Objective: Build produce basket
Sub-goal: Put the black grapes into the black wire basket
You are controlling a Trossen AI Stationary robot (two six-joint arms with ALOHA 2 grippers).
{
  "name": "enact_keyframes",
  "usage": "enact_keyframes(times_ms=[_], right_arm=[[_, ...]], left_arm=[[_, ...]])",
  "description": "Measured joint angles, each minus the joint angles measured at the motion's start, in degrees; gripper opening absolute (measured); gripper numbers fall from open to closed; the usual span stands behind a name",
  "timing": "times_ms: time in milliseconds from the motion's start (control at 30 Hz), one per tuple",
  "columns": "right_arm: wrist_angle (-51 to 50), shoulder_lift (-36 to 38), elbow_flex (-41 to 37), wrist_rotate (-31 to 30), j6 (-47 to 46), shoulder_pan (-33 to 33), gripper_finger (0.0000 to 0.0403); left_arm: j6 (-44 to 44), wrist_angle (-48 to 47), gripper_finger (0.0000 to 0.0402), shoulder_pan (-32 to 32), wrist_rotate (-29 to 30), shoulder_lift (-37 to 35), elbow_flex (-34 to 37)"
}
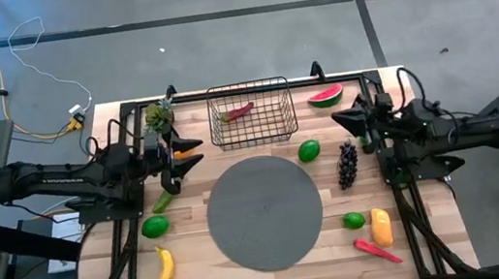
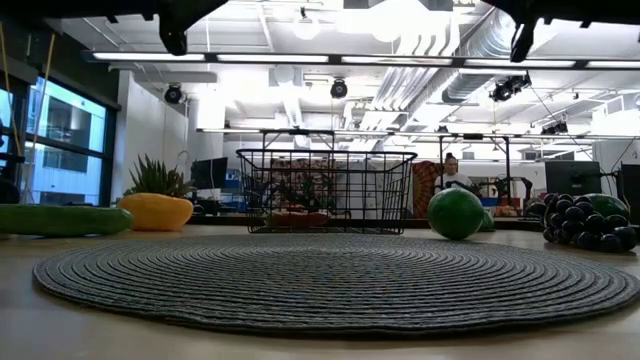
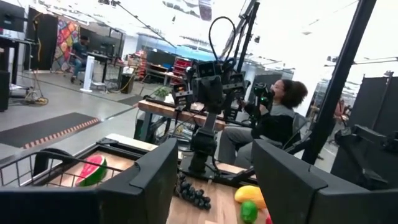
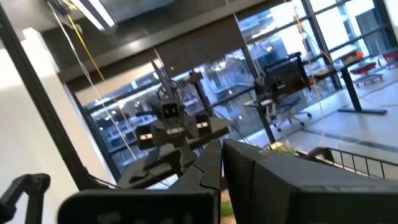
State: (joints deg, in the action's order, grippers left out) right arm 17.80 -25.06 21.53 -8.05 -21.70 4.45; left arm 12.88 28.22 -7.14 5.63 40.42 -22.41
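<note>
From above: black wire basket (image 1: 250, 113) at the middle of the counter's (image 1: 437, 221) far edge, with one reddish piece (image 1: 240, 112) lying inside. Round grey mat (image 1: 264, 213) just in front of it, centre of the counter. Left gripper (image 1: 195, 153) hovering left of the basket, fingers spread with an orange piece on the counter below visible between them; pineapple (image 1: 159, 115) at the far left corner just behind it, cucumber (image 1: 162, 201) and a lime (image 1: 155, 226) nearer the left edge, banana (image 1: 159, 278) toward the near left corner. Right gripper (image 1: 337, 119) hovering right of the basket, fingers pressed together and empty; watermelon slice (image 1: 326, 96) near the far right corner, a second lime (image 1: 309, 151) and dark grapes (image 1: 347, 164) between basket and right edge. Toward the near right corner: a third lime (image 1: 354, 220), a yellow-orange piece (image 1: 380, 227), a red chilli (image 1: 377, 251).

Level with the counter: mat in the foreground, basket behind it (a piece dimly seen through the mesh), cucumber and a yellow piece (image 2: 155, 211) at one side, lime and grapes at the other.

Left wrist: own two fingers apart, watermelon slice and grapes beyond, the other arm farther off, a seated person (image 3: 273, 118) in the room.

Right wrist: own fingers meeting at the tips, the left arm beyond.
</note>
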Motion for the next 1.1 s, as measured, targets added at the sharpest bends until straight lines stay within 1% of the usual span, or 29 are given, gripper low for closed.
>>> enact_keyframes(times_ms=[133,233,300,367,467,567,667,767,867,967,1100], right_arm=[[-0.1,-4.1,1.6,0.2,-1.4,0.0,0.0000],[-2.1,-6.7,3.1,0.4,-1.4,0.0,0.0000],[-5.7,-7.8,4.7,-0.3,-2.4,0.2,0.0002],[-13.0,-8.4,6.9,-1.1,-5.2,0.7,0.0010],[-28.5,-9.0,11.1,-1.2,-11.1,1.4,0.0040],[-45.1,-10.0,14.6,-1.2,-20.5,1.5,0.0089],[-56.3,-11.3,15.4,-0.2,-29.1,1.5,0.0142],[-60.4,-12.4,14.7,1.6,-35.9,1.5,0.0187],[-64.2,-13.8,13.7,3.0,-43.4,1.5,0.0218],[-68.0,-15.3,13.3,3.6,-48.2,1.5,0.0234],[-71.2,-18.0,13.3,3.5,-51.8,1.5,0.0236]], left_arm=[[0.0,0.7,0.0191,0.0,0.0,0.0,0.0],[0.0,0.7,0.0191,0.0,0.0,0.0,0.0],[0.0,0.7,0.0192,0.0,0.2,0.0,0.0],[0.0,0.7,0.0192,0.0,0.6,0.0,0.0],[0.0,0.7,0.0192,0.0,1.3,0.0,0.0],[0.0,0.7,0.0193,0.0,1.6,0.0,0.0],[0.0,0.7,0.0193,0.0,1.7,0.0,0.0],[0.0,0.3,0.0193,0.0,1.7,0.0,0.0],[0.0,0.2,0.0193,0.0,1.7,0.0,0.0],[0.0,0.2,0.0193,0.0,1.7,0.0,0.0],[0.0,0.2,0.0193,0.0,2.4,0.0,0.0]])
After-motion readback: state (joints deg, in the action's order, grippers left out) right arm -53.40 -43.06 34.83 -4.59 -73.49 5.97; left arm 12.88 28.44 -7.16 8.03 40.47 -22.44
